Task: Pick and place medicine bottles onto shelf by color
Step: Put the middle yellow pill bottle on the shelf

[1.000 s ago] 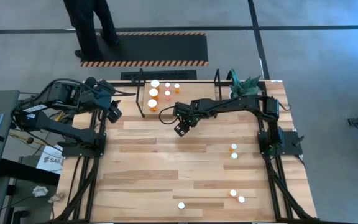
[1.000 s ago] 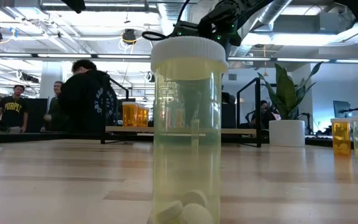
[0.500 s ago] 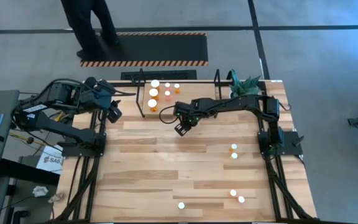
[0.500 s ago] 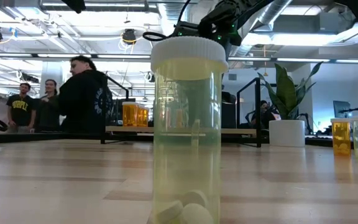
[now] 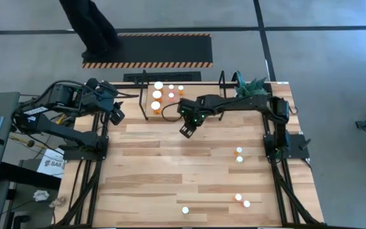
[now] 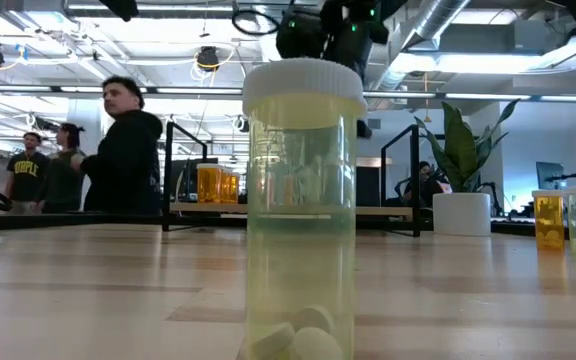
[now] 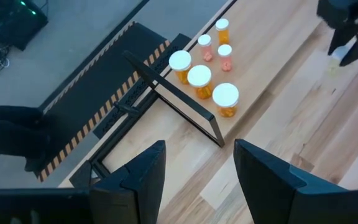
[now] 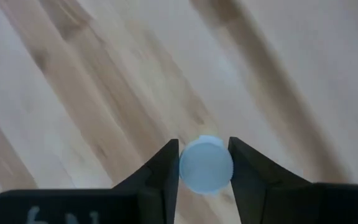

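My right gripper [image 5: 186,131] hangs over the wood table just in front of the shelf [image 5: 146,97] and is shut on a small white-capped medicine bottle [image 8: 206,164]. Several medicine bottles with white caps and orange or reddish bodies [image 5: 157,95] [image 7: 199,77] stand upright on the shelf floor at its left end. Other bottles stand on the table at right [image 5: 239,155] and near the front edge [image 5: 185,210]; a pale one [image 6: 303,200] fills the low view. My left gripper [image 7: 194,162] waits open above the table's far left corner. My right gripper pinches the bottle at its round white cap [image 8: 206,164], one finger [image 8: 164,167] on each side of the cap. The fingers point steeply down from above. The bottle stays upright below them, cap toward the wrist; its body is hidden under the cap.
A white pot with a green plant [image 5: 251,86] stands at the far right corner beside the shelf's right hoop [image 5: 222,86]. A person [image 6: 123,150] stands beyond the far edge on a black-and-yellow striped mat [image 5: 148,49]. Bare wood lies across the table's middle and left.
My right gripper has risen from the table in front of the shelf and rolled a little about its pointing line. The person beyond the far edge has shifted and turned.
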Tool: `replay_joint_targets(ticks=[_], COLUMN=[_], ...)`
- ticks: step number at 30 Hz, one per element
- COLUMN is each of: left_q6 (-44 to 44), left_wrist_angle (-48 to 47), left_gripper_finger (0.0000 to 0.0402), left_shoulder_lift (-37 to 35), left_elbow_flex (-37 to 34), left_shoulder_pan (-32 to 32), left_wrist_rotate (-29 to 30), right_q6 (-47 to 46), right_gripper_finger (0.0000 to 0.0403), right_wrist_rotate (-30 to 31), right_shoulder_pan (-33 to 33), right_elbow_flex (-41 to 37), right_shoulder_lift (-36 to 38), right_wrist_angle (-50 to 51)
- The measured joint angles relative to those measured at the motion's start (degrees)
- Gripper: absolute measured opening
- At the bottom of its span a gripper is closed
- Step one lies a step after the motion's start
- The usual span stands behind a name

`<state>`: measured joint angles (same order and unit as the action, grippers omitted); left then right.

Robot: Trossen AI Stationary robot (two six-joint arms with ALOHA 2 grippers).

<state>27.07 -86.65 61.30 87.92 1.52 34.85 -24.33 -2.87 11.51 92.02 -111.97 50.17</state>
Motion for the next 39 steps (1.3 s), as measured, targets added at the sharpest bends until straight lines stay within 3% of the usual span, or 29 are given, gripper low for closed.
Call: replay_joint_targets(ticks=[7, 22, 39], left_q6=[1.18, 4.53, 5.20], left_wrist_angle=[0.04, 0.71, 3.18], left_gripper_finger=[0.0178, 0.0178, 0.0178], left_shoulder_lift=[0.00, 0.00, 1.95], left_elbow_flex=[0.00, 0.00, 0.00], left_shoulder_pan=[0.00, 0.06, 4.12], left_wrist_rotate=[0.51, 2.20, 1.84], right_q6=[7.09, 15.80, 18.68], right_gripper_finger=[0.0136, 0.0140, 0.0145], right_wrist_rotate=[3.39, 3.23, 3.05], right_shoulder_pan=[3.61, 16.26, 21.01], right_elbow_flex=[6.26, 7.15, 7.13], right_shoulder_lift=[0.33, 0.29, 0.07], right_wrist_angle=[4.01, 1.28, -6.39])
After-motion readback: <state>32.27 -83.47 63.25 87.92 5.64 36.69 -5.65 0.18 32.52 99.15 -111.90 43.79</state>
